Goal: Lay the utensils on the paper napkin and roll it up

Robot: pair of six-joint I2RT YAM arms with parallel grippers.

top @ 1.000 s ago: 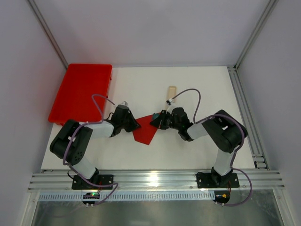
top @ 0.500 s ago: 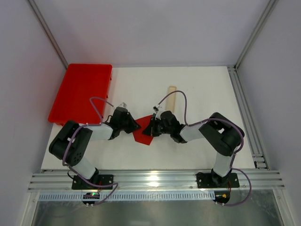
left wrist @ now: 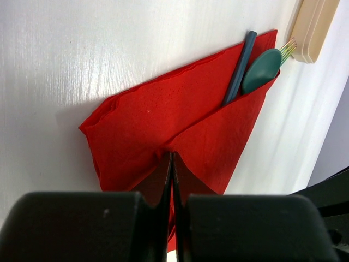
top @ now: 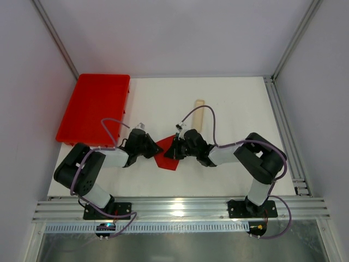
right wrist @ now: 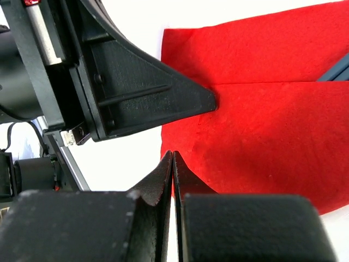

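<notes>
If the left gripper [top: 154, 148] is dragged or lifted, the fold could be pulled open or the thin paper torn. Its jaws are pressed fully together and nothing is seen between them. Its tips are set on the paper napkin [left wrist: 163, 117] at the flap's edge. The utensils [left wrist: 260, 70], tucked under that flap, could then be slid out towards the beige strip [left wrist: 316, 27]. The same is risked at the right gripper [top: 170, 152], likewise closed tight at the sheet's edge. The napkin is held down between both grippers, and the utensils lie just beyond the left tips.
</notes>
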